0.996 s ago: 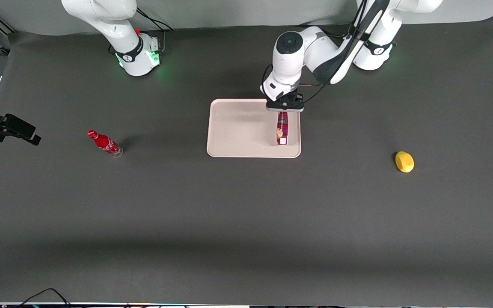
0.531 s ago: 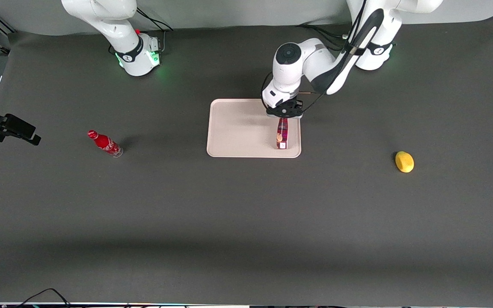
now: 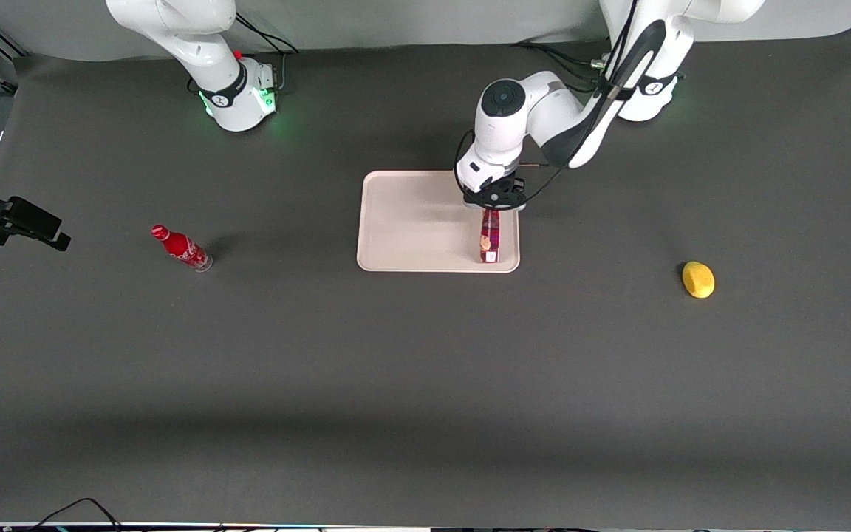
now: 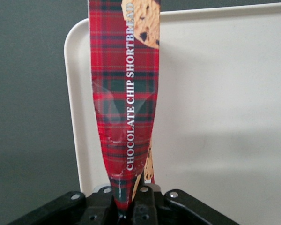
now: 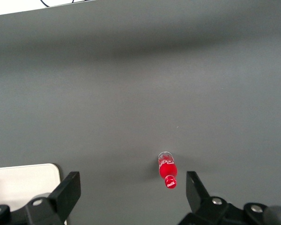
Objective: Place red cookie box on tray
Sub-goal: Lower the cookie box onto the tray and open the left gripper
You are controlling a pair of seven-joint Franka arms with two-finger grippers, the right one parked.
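The tray lies flat on the dark table mat, near the middle between the two arm bases. It is the biggest loose thing here. Its surface is bare except at the end toward the working arm.

At that end is the red cookie box, held roughly level over the tray, with its free end at or just above the tray floor near the rim closest to the front camera; I cannot tell if it touches. In the left wrist view the box shows tartan print with the words "CHOCOLATE CHIP SHORTBREAD", and its end is pinched flat.

The gripper is at the end of the box farther from the front camera, and it is clamped on that end.

A yellow lemon lies toward the working arm's end of the table, well apart from the tray. A small red bottle lies toward the parked arm's end, also well apart.
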